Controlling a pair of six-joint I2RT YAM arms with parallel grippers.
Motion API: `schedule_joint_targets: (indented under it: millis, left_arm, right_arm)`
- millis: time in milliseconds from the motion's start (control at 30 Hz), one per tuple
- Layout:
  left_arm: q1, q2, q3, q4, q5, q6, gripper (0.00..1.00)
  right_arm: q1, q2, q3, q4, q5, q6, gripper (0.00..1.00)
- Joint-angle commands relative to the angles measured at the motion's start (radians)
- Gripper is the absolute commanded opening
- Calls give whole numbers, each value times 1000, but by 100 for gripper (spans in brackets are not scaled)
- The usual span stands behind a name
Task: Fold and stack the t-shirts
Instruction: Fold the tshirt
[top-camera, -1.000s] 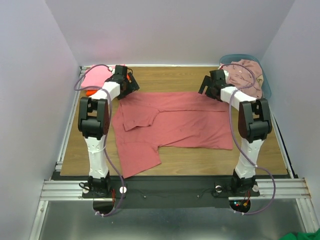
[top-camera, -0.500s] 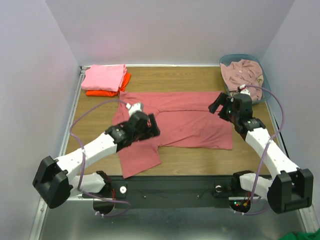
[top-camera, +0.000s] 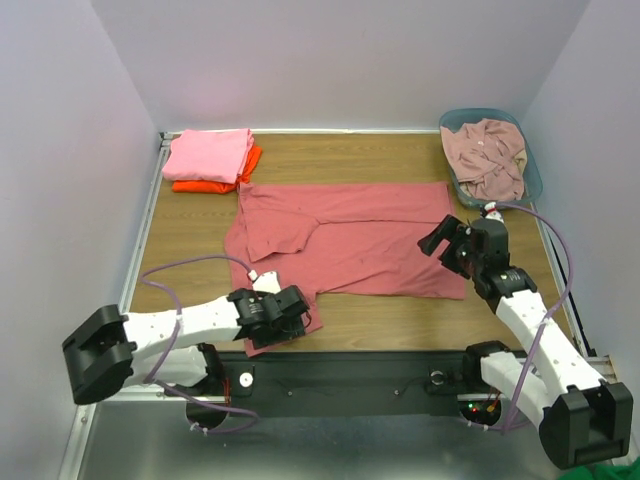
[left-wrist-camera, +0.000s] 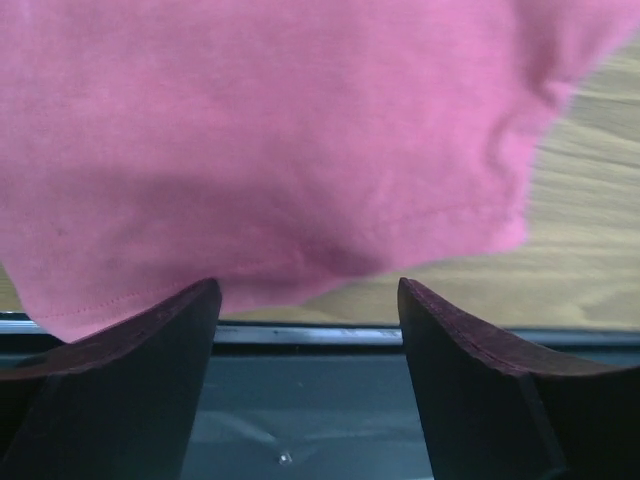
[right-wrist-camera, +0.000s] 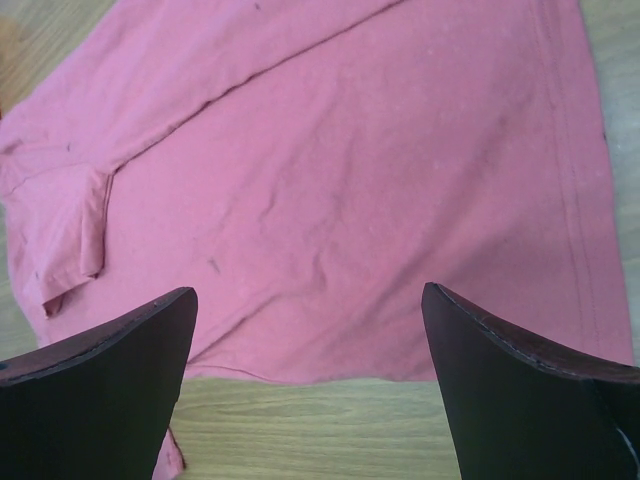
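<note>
Coral-red t-shirt (top-camera: 350, 235) lies flat on the table (top-camera: 190, 230), probably light and limp, best pinched at hem corners; left gripper (left-wrist-camera: 308, 290) and right gripper (right-wrist-camera: 308, 290) hover, fingers spread wide, empty.

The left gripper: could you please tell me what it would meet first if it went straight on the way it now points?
Most likely the edge of the coral-red t-shirt, lying just ahead of the open left gripper; the depth is unclear.
</note>
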Motion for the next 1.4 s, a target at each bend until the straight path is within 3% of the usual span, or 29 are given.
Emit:
schedule_joint_targets:
  millis: [0, 67, 100, 133, 167, 200, 233, 333, 600, 967, 1100, 1200, 1300, 1333, 1367]
  left_arm:
    - [-4, 110, 22, -12, -37, -31, 78]
    - [-4, 168, 44, -37, -59, -47, 67]
    - [-4, 184, 57, -38, -67, -54, 56]
    - [-4, 198, 62, -41, -72, -54, 56]
    - [-4, 219, 67, -46, -81, -51, 41]
    - [-4, 227, 76, -46, -84, -48, 35]
    - [-2, 234, 79, -49, -86, -48, 21]
    - [-2, 245, 85, -58, -83, -50, 0]
    - [-2, 204, 113, -90, -112, -39, 0]
    - [15, 216, 151, -110, -132, 4, 0]
    - [27, 211, 162, -97, -130, 44, 0]
    - [38, 222, 166, -95, -127, 61, 0]
    - [58, 218, 177, -98, -136, 88, 0]
    - [64, 216, 180, -100, -138, 94, 0]
    - [73, 213, 183, -103, -142, 102, 0]
  right_arm:
    - [-4, -46, -4, -24, 60, 31, 100]
    - [-6, -56, -9, -31, 77, 42, 100]
    - [-4, -65, -12, -39, 80, 44, 100]
    - [-4, -70, -15, -44, 83, 47, 100]
    - [-4, -73, -18, -50, 86, 56, 100]
    - [-4, -77, -26, -66, 94, 59, 100]
    - [-4, -86, -29, -79, 112, 65, 100]
    - [-6, -118, -37, -142, 175, 97, 100]
    - [-4, -188, -80, -318, 266, 220, 100]
    - [-4, -108, -172, -291, 341, 366, 100]
    - [-4, -74, -216, -211, 349, 381, 95]
    - [-4, -39, -237, -135, 347, 372, 86]
    - [-4, 1, -247, -81, 356, 363, 69]
    - [-4, 9, -245, -76, 358, 361, 53]
    - [-4, 15, -242, -70, 356, 358, 45]
